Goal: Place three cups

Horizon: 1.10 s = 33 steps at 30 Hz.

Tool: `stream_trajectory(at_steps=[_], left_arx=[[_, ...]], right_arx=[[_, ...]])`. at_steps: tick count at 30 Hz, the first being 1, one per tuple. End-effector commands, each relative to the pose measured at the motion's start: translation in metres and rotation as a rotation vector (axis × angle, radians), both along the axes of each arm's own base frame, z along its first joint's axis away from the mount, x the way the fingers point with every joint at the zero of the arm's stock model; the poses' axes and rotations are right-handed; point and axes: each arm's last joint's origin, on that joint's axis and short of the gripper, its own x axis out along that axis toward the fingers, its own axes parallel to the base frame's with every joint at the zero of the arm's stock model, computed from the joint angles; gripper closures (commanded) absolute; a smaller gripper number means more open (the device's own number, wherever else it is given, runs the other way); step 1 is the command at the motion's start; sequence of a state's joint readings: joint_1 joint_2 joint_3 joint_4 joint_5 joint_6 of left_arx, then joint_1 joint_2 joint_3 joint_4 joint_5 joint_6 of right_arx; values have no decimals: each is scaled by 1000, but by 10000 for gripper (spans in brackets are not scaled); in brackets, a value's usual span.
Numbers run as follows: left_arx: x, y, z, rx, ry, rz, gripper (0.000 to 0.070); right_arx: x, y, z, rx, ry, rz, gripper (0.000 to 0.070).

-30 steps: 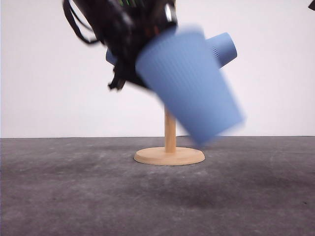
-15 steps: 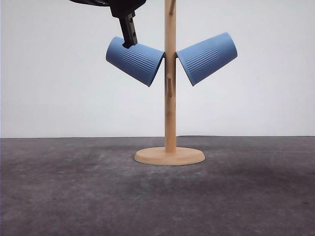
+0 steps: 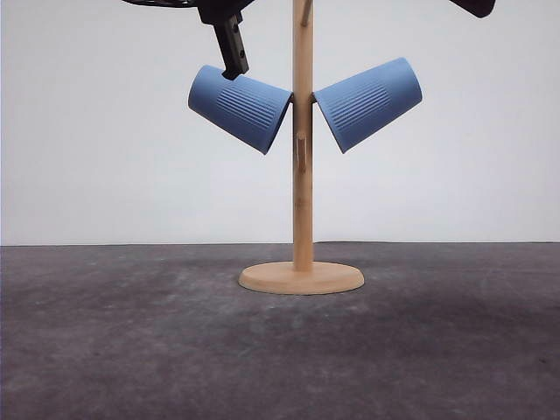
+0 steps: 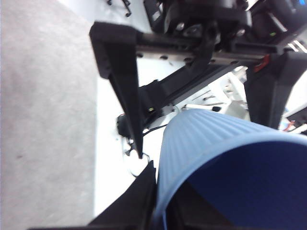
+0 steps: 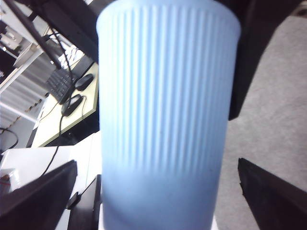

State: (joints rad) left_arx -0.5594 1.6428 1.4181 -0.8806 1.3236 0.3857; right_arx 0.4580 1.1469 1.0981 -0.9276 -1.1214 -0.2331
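Grey surface [image 3: 131, 350] carries a wooden stand [image 3: 302, 175]. Two cups hang tilted off its pole: left cup [image 3: 238, 107], right cup [image 3: 368, 101]. Left gripper [image 3: 229, 44] above left cup, jaws closed. Right gripper [image 5: 168, 211] jaws: open; a third cup [image 5: 165, 115] between them.

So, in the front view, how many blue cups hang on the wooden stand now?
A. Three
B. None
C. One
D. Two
D: the front view shows one cup hanging left of the wooden stand and another cup hanging right of it, both tilted with rims toward the pole.
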Motion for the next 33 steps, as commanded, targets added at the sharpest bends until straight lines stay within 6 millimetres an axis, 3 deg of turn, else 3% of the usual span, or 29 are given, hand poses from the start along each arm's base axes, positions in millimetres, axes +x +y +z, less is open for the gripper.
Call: stream_trajectory(at_steps=[1, 4, 6, 9, 15, 21, 25, 33], left_arx=[[1, -2, 3, -46, -17, -25, 700], [1, -2, 3, -48, -17, -26, 700], [1, -2, 3, -49, -19, -26, 700], [1, -2, 3, -48, -17, -26, 700], [0, -1, 3, -38, 0, -24, 697], [1, 6, 1, -7, 42, 1, 498], [7, 19, 0, 43, 60, 58, 464], [11, 48, 13, 224, 30, 167, 464]], right_arx=[[1, 4, 2, 10, -24, 24, 15], [0, 5, 2, 13, -30, 30, 58], [0, 5, 2, 13, -30, 30, 193], [0, 5, 2, 14, -38, 33, 308], [0, 5, 2, 7, -49, 30, 419], [-2, 3, 0, -17, -48, 36, 422], [-6, -1, -3, -42, -38, 51, 422], [-5, -6, -8, -170, -50, -18, 422]])
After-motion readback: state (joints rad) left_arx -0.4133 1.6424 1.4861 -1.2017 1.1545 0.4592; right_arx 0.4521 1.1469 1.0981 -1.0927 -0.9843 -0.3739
